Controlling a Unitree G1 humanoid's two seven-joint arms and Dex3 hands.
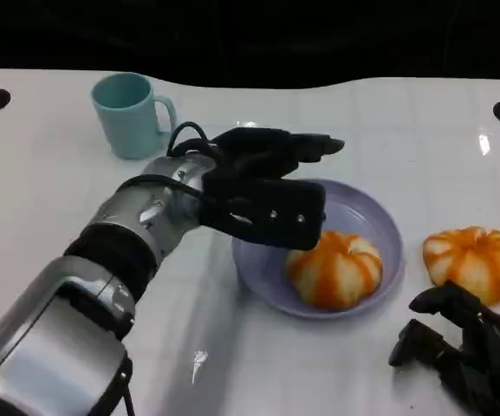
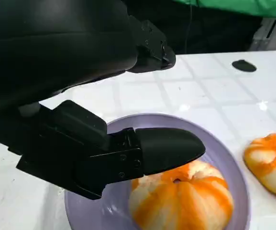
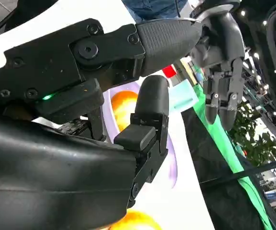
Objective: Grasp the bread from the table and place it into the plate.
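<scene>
- Plate: a shallow lilac dish near the middle of the white table; in the head view its rim is bare along the far and right-hand side.
- Bread in the plate: a round, domed bun with orange stripes running down from a small central dimple, lying in the near half of the dish; the left wrist view shows it resting on the plate floor.
- Second bread: a like bun on the bare table, just beside the plate on the robot's right and apart from its rim.
- Left hand: hovers above the far-left part of the plate with fingers spread and holding nothing; the thumb tip hangs well above the plated bun without touching it.
- Right hand: rests low at the near right of the table, close to the second bread, fingers loosely apart and empty.
- Mug: a pale teal cup standing upright at the far left, well apart from the plate.
- Handling note (judgement): the buns look light, soft and easily dented; a wide, gentle hold across the flanks, below the dome's widest part, seems safer than a pinch at the crown.
</scene>
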